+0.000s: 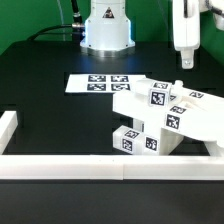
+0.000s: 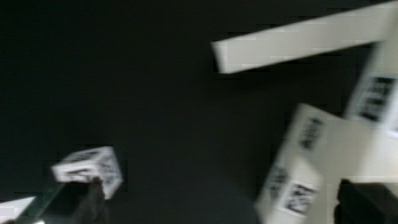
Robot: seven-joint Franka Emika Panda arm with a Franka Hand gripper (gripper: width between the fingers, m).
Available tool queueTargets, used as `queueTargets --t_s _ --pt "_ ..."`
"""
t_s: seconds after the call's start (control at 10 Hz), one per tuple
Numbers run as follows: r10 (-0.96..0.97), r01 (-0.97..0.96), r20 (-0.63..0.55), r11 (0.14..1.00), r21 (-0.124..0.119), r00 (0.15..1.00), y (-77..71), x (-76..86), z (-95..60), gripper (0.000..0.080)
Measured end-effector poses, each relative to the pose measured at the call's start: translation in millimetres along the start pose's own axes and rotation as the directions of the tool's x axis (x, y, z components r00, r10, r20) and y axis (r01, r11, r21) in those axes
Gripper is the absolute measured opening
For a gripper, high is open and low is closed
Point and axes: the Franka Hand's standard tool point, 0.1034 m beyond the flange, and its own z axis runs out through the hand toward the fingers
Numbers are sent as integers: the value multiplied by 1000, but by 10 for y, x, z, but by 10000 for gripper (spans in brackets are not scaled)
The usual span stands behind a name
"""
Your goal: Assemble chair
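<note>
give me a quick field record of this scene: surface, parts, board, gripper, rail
surface: dark table
chair parts: white tagged pieces heaped together toward the exterior view's right, near the front rail
marker board: flat on the table behind the heap, nothing on it
gripper: open, raised above the heap, holding nothing
border rail: low white rail along the front edge
robot base: at the back

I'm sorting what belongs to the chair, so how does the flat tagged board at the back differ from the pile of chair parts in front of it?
The marker board lies thin and flat on the table; the chair parts are blocky and heaped, some tilted. The marker board's tags sit in neat rows; the chair parts' tags face various ways. Both are white with black-and-white square tags.
</note>
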Motion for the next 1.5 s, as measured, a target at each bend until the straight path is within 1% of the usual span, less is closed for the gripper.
queueTargets --t_s 0.1,0.2,0.7,0.8,0.9,1.0,1.1,1.2,1.3,1.5 --pt "-2 2 1 1000 -3 1000 97 22 8 649" --pt "-1 1 1 1000 -15 1000 140 54 8 649" --pt "9 -9 0 1000 -19 1000 151 71 36 649" --pt "59 -58 10 998 -33 998 173 214 60 649" --pt "146 -145 15 989 -41 989 205 294 87 649" --pt "237 -237 14 970 -50 971 237 329 112 649" --pt "271 -270 12 962 -50 963 236 300 114 649" --pt "263 -262 11 964 -51 965 245 290 125 649" --pt "293 -292 16 955 -56 956 255 272 137 649" --pt "283 -282 20 958 -60 959 272 249 156 649"
